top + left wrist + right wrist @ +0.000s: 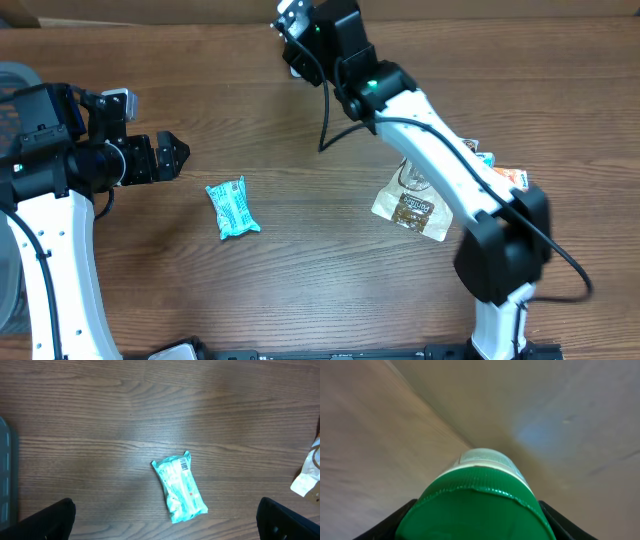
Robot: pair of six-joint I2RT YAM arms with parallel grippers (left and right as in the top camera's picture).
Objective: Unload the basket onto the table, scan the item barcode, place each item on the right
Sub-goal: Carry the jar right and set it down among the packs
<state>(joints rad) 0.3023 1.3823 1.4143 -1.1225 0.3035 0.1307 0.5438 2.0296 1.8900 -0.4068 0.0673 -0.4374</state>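
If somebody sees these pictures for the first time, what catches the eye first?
A green-capped bottle fills the right wrist view, gripped in the right pincer at the far edge of the table. A teal snack packet lies mid-table, barcode up, in front of the open left pincer.

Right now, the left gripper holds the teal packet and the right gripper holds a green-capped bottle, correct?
Not quite. The teal packet lies free on the table, ahead of the open left gripper, as the left wrist view shows. The right gripper does hold the green-capped bottle.
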